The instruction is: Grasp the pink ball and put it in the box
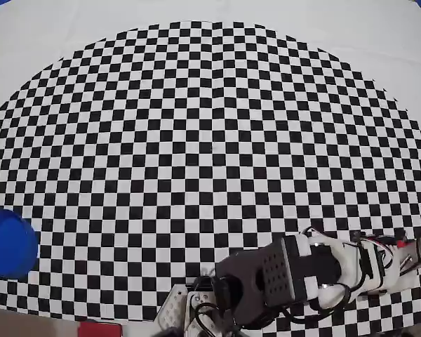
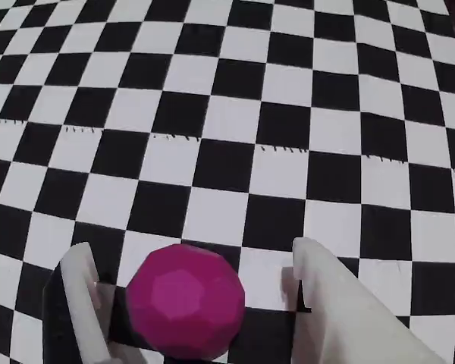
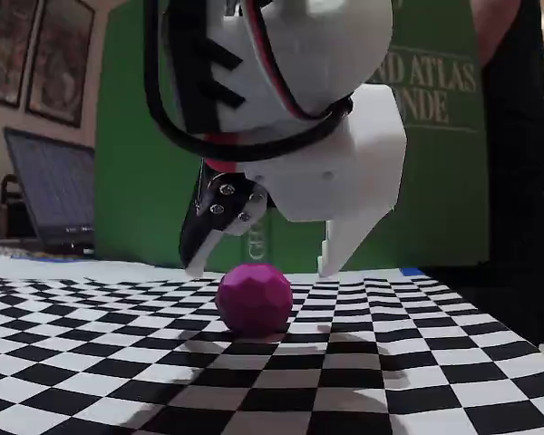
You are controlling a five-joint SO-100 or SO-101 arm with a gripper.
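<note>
The pink ball (image 2: 186, 309) is a faceted magenta sphere resting on the checkered mat, also seen in the fixed view (image 3: 254, 297). My gripper (image 2: 193, 254) is open and straddles it, the white fingers (image 2: 326, 303) standing clear on both sides, with the left one nearer. From the fixed view the gripper (image 3: 260, 268) hangs just over the ball, tips at about the height of its top. The box (image 1: 10, 244), a round bright-blue cup, stands at the left edge of the overhead view, far from the arm (image 1: 288, 274). The arm hides the ball in the overhead view.
A red rectangular piece (image 1: 98, 328) lies at the bottom edge of the overhead view, left of the arm. The checkered mat (image 1: 210, 140) spreads wide behind. A laptop (image 3: 50, 204) and a green panel (image 3: 145, 181) stand beyond the mat in the fixed view.
</note>
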